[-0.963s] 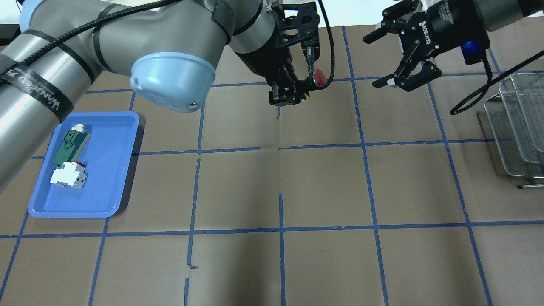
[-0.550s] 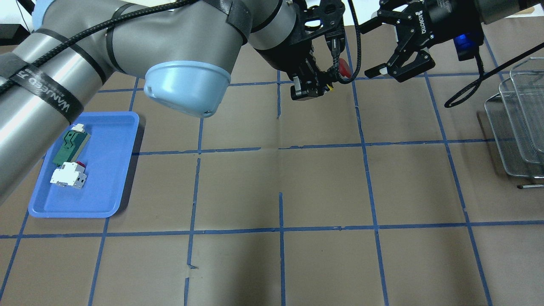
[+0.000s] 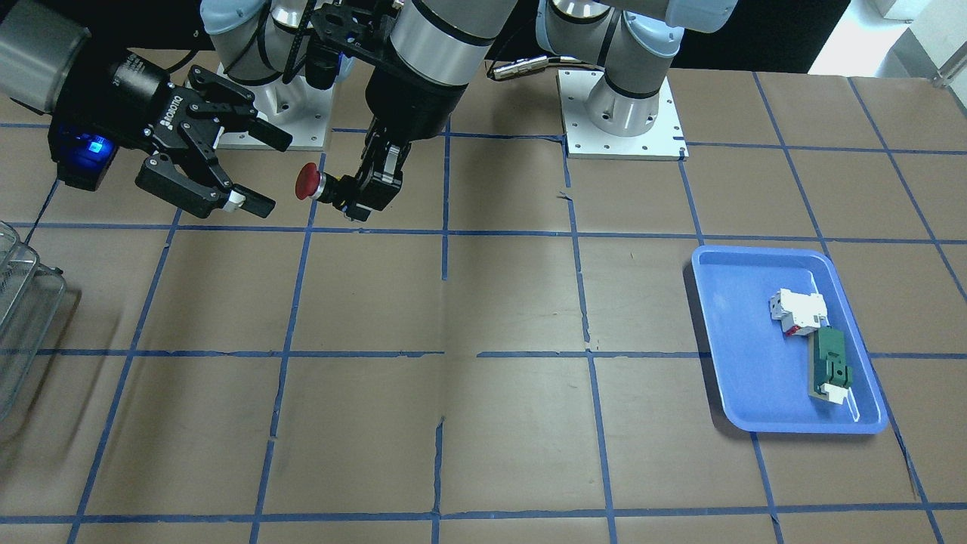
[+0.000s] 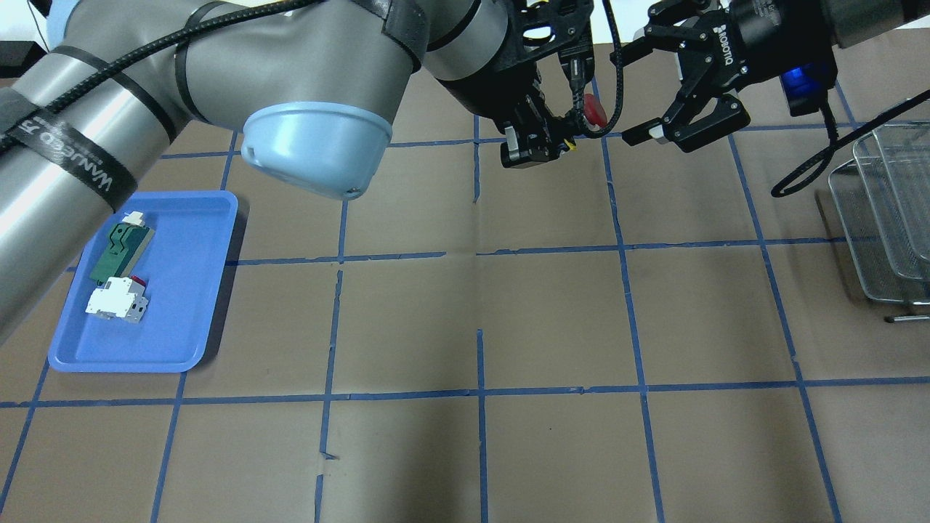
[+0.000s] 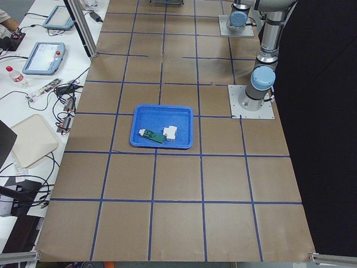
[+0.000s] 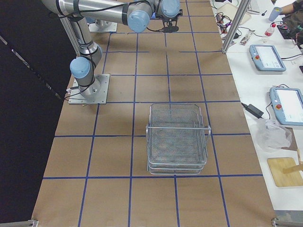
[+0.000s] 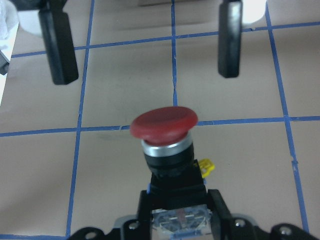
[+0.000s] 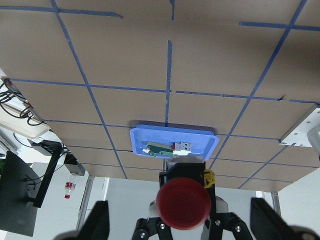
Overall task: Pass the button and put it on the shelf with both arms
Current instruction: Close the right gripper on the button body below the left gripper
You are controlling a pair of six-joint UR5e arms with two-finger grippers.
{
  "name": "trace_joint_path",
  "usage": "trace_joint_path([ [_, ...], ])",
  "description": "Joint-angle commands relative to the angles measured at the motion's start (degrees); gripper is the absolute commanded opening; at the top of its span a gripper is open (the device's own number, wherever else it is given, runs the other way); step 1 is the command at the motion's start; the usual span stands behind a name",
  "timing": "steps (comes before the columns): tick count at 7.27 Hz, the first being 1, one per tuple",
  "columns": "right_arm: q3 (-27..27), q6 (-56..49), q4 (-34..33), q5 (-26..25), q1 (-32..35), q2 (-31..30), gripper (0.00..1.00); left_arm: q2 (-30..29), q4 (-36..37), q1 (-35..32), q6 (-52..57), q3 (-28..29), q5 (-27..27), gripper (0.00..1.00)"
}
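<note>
Nearest in the overhead view we see the tray (image 4: 190,330), flat on the worktop (image 4: 552,319) close to its left edge. In it lie a white block (image 4: 116,299) &, right beside it on the far side, a green part (image 4: 121,249).

Over by the right edge stands the shelf (image 6: 178,135), wire-mesh tiers stacked, well apart from both claws.

Beyond these in that view, raised off the surface & somewhat right of centre, the two claws face each other. The left claw (image 3: 361,193) is clamped on the button (image 3: 317,185), gripping its rear block. From the left wrist cam we see the clear-and-blue block pinched btw the two fingers, w/ the black collar & red cap sticking out ahead. The button lies roughly level, cap pointing at the right claw (image 3: 268,172).

That claw is spread wide & holds nothing. The cap sits just short of its fingertips, touching neither. From the right wrist cam we see the cap centred btw the two fingers.
</note>
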Motion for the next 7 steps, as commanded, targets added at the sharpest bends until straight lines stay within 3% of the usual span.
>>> trace_joint_path([
  [1, 0.2, 0.6, -0.1, 0.0, 2.2, 0.5, 1.00, 0.0, 0.0, 0.0, 0.0, 0.0, 0.0, 0.00],
  [7, 0.2, 1.9, -2.2, -0.1, 3.1, 2.2, 1.00, 0.0, 0.0, 0.0, 0.0, 0.1, 0.0, 0.00],
])
